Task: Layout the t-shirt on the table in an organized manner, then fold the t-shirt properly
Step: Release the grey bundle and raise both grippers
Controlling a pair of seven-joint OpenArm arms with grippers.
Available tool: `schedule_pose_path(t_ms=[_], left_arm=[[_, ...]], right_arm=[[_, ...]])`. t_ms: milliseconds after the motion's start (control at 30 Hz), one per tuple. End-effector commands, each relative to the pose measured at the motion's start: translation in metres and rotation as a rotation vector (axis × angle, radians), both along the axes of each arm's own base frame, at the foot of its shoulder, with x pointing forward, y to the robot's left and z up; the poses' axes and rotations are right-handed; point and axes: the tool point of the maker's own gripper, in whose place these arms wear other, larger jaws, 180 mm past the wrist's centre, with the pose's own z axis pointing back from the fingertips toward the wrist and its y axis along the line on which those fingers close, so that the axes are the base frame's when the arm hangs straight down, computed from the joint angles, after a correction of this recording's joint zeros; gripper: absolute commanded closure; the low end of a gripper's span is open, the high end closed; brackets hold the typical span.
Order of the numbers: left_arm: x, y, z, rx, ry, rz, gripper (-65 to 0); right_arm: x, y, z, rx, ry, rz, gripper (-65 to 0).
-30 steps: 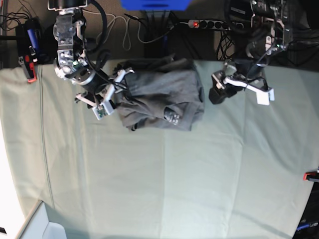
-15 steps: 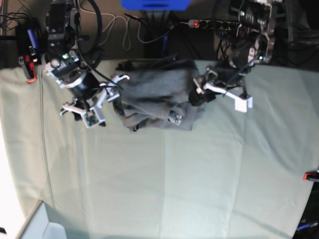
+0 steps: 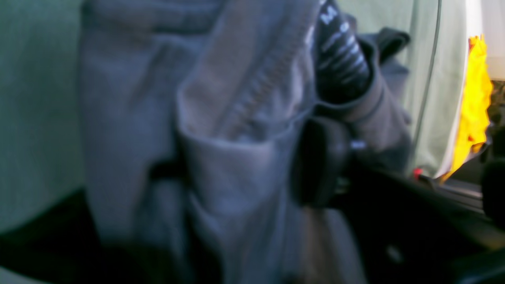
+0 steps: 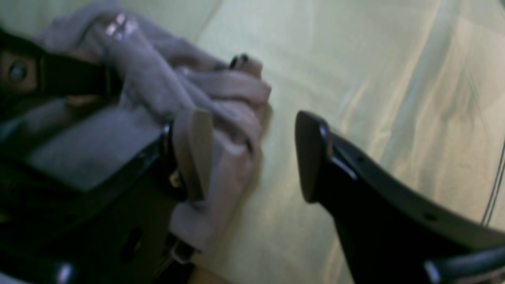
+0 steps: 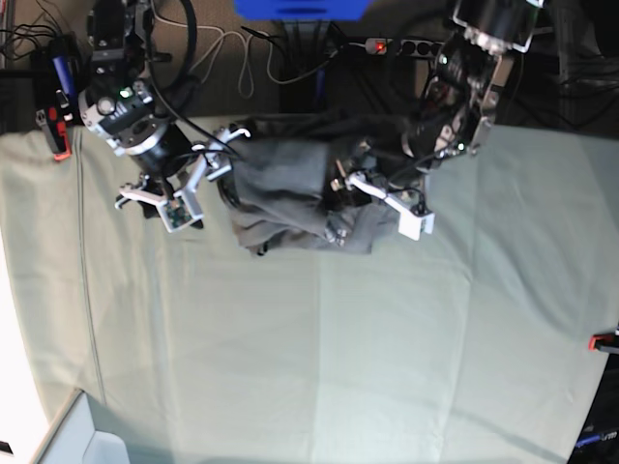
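Shirt count: 1 grey t-shirt [image 5: 300, 184], bunched at the far middle of the green worktop [image 5: 319, 348]. 2 hands work it. The left hand [image 5: 372, 198] sits on its right side; the wrist view shows cloth between its fingers [image 3: 319, 161]. The right hand [image 4: 252, 157], fingers spread wide, is held above the left edge, 1 finger over the cloth.

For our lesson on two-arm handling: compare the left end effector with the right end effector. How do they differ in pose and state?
The left end effector is over the crumpled medium-grey cotton t-shirt, one finger pressed into its folds; whether it grips is unclear. The right end effector sits at the shirt's edge, jaws open, one finger over the bare pale mint-green cloth table. Both work the same bundle.
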Motion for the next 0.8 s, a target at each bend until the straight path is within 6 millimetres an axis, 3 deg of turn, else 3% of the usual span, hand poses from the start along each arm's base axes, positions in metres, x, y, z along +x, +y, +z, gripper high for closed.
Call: schedule_pose_path(t_ms=[0,100,167,400,500,667,767], left_arm=[[-0.007,-0.003,-0.006,0.012,0.035,-0.028,-25.1],[0.002,-0.008,-0.002,0.028,0.008,-0.064,-7.7],[0.017,-0.005,0.003,0.086,-0.033,-0.109,0.0],[0.064,-0.053,0.030,0.384,-0.294,-0.470,0.0],[0.081,-0.093,0.054,0.473,-0.446,-0.621,0.0],[0.090,-0.144,0.076,0.589,-0.688,-0.786,0.0],[0.092,-0.162,0.078,0.632,-0.740,-0.836,-0.2]], right_arm=[[0.010,0.001,0.017,0.017,-0.064,-0.003,-33.8],[0.012,-0.012,0.021,0.005,-0.077,-0.037,-33.8],[0.014,-0.020,0.024,-0.003,-0.084,-0.058,-33.8],[0.017,-0.048,0.027,-0.035,-0.096,-0.124,-33.8],[0.018,-0.059,0.028,-0.044,-0.099,-0.151,-33.8],[0.016,-0.062,0.026,-0.050,-0.093,-0.159,-33.7],[0.015,-0.063,0.026,-0.053,-0.092,-0.160,-33.7]])
